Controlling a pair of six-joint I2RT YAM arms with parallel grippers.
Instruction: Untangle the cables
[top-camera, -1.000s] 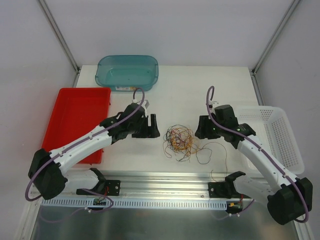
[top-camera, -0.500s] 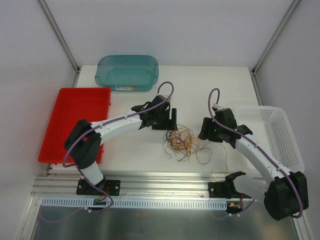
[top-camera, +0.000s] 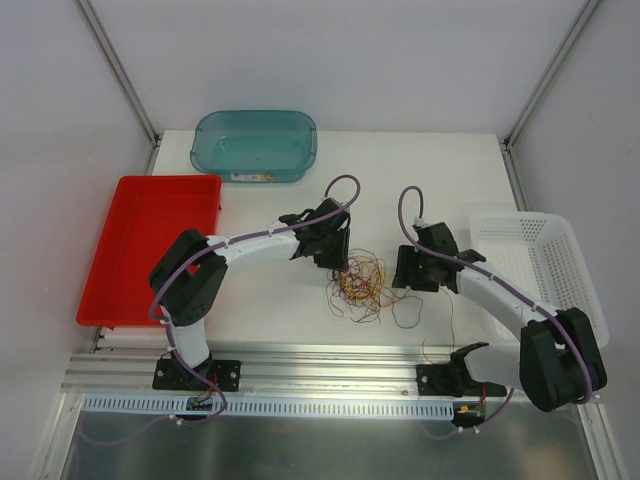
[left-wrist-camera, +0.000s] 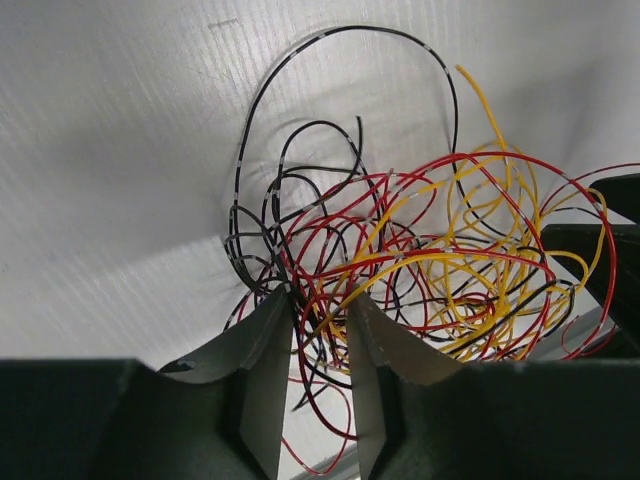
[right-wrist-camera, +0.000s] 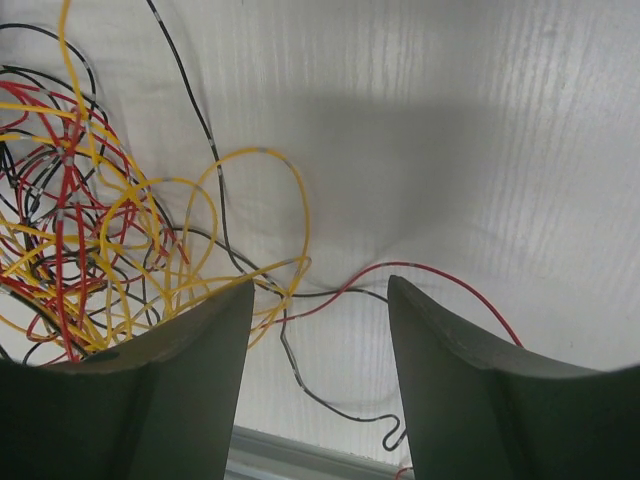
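The cables (top-camera: 360, 280) lie as a fist-sized tangle of red, yellow and black wires mid-table, with loose black and red ends trailing right. My left gripper (top-camera: 336, 262) sits at the tangle's upper left edge. In the left wrist view its jaws (left-wrist-camera: 320, 300) stand a narrow gap apart, with several red and black strands of the cables (left-wrist-camera: 420, 260) running between them. My right gripper (top-camera: 406, 276) is at the tangle's right side. It stands part open (right-wrist-camera: 320, 285) over a loose black and a loose red strand, the cables (right-wrist-camera: 90, 220) to its left.
A red tray (top-camera: 150, 200) lies at the left, a teal bin (top-camera: 255, 118) at the back, and a white basket (top-camera: 560, 270) at the right. An aluminium rail (top-camera: 330, 360) runs along the near table edge.
My left arm moved slightly right and down to the tangle, and its jaws narrowed around some strands. My right gripper came down beside the tangle.
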